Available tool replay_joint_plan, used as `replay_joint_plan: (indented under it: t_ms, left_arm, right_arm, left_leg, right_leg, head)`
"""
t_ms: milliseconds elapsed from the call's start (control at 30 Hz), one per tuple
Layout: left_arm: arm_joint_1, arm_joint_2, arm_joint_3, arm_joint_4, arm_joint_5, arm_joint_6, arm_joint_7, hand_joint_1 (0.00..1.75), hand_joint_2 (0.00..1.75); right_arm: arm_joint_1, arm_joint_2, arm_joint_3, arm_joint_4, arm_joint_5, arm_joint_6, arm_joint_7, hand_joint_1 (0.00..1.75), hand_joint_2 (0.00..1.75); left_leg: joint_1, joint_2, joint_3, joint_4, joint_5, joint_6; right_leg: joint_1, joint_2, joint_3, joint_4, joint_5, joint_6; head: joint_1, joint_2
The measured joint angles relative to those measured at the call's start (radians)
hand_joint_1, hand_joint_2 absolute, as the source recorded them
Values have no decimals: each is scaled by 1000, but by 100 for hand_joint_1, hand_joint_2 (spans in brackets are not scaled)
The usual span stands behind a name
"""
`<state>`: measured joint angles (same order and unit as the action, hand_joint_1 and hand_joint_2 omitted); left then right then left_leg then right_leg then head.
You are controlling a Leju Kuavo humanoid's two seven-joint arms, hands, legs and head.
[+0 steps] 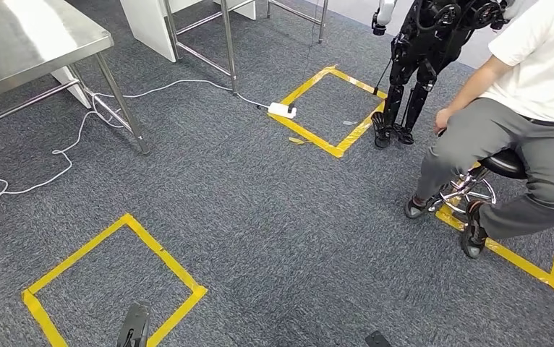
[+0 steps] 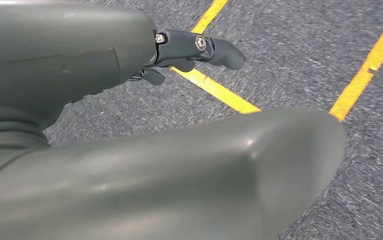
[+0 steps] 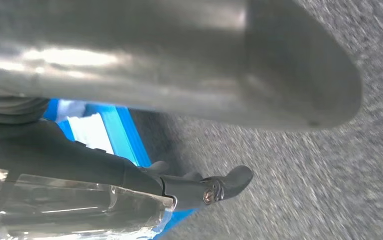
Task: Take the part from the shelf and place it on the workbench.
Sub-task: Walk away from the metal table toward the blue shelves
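Note:
A clear plastic-wrapped part (image 3: pixel 74 212) lies against the dark fingers (image 3: pixel 129 175) of my right hand (image 3: pixel 144 180), which holds nothing as the arm hangs over grey carpet; blue and white show behind it. In the head view the tip of that hand (image 1: pixel 377 338) peeks in at the bottom edge. My left hand (image 2: pixel 189 47) hangs with nothing in it, thumb and fingers apart, above yellow floor tape (image 2: pixel 219 90); it appears again (image 1: pixel 133 325) over a taped square. The steel workbench (image 1: pixel 35 43) stands at the far left.
A person (image 1: pixel 520 123) sits on a stool (image 1: pixel 502 163) at the right. Another dark humanoid robot (image 1: pixel 422 58) stands beside a taped square (image 1: pixel 332 108). A white cable (image 1: pixel 79 137) and power brick (image 1: pixel 281 110) lie on the carpet. Metal frame legs (image 1: pixel 227 43) stand behind.

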<state>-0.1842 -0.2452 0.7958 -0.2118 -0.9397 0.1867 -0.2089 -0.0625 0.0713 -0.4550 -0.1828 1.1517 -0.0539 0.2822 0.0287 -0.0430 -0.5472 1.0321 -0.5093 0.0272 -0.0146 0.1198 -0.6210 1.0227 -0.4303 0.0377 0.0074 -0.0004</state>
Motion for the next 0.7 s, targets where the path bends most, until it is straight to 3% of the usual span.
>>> replay_joint_plan:
  t_ms: [67,100,167,200,233,267,333,400,467,500,567,633,700]
  left_arm:
    - [-2,-6,-2,0,0,2,0,0,0]
    - [-1,-6,-3,0,0,2,1,0,0]
    - [1,-7,-7,0,0,3,2,0,0]
    - [2,-7,-9,0,1,3,2,0,0]
    - [2,-7,-10,0,1,3,2,0,0]
    - [2,-8,-12,0,1,3,2,0,0]
    - [2,-8,-15,0,1,3,1,0,0]
    - [1,-8,-16,0,1,4,1,0,0]
    - [1,-9,-16,0,1,4,1,0,0]
    - [0,-10,-16,0,2,4,1,0,0]
    - [0,-12,-17,0,2,5,0,0,0]
    - [5,-13,-18,0,2,7,0,0,0]
    - [13,-13,-19,0,1,10,-1,0,0]
  right_arm:
    - [-1,1,-1,0,1,0,1,0,0]
    - [-3,2,-2,0,2,0,2,0,0]
    - [-5,3,-3,0,5,1,4,0,0]
    - [-4,3,-4,0,8,2,6,0,0]
    - [-2,2,-4,0,10,3,7,0,0]
    - [-1,2,-5,0,12,4,7,0,0]
    - [-3,2,-5,0,15,4,7,0,0]
    - [-7,3,-5,0,15,4,7,0,0]
    - [-8,2,-5,0,15,5,7,0,0]
    - [-6,2,-5,0,15,5,8,0,0]
    - [-4,4,-6,0,16,7,8,0,0]
    - [-6,5,-6,0,17,7,8,0,0]
    - [-6,5,-7,0,17,8,8,0,0]
  left_leg:
    - [2,25,3,-12,10,16]
    - [0,39,4,-14,12,19]
    - [-3,68,2,-14,11,22]
    - [-4,81,2,-14,10,21]
    - [-3,93,2,-13,9,20]
    - [-2,105,4,-13,7,17]
    - [-4,127,11,-13,1,6]
    - [-11,146,19,-13,-6,-8]
    - [-13,167,26,-16,-10,-17]
    - [-10,166,28,-14,-15,-22]
    - [-4,124,11,33,-52,-28]
    - [-2,65,-45,153,-118,-27]
    - [-2,44,-102,257,-151,-25]
  right_leg:
    - [2,-47,-30,51,-24,3]
    - [0,-77,-56,106,-50,2]
    - [-3,-102,-116,230,-99,4]
    - [-5,-106,-130,262,-108,9]
    - [-9,-111,-123,253,-100,17]
    - [-13,-120,-93,203,-80,27]
    - [-14,-172,-12,64,-37,38]
    - [-5,-205,24,0,-20,27]
    - [2,-187,19,1,-19,10]
    - [-5,-174,18,0,-17,4]
    - [-15,-148,19,-3,-15,-15]
    - [-14,-122,20,-4,-14,-32]
    - [-8,-91,20,-3,-14,-38]
  head:
    - [6,0]
    - [9,0]
    - [13,0]
    - [13,0]
    - [14,0]
    - [15,0]
    - [18,0]
    - [17,0]
    - [14,0]
    - [13,0]
    - [9,0]
    - [5,0]
    - [4,0]
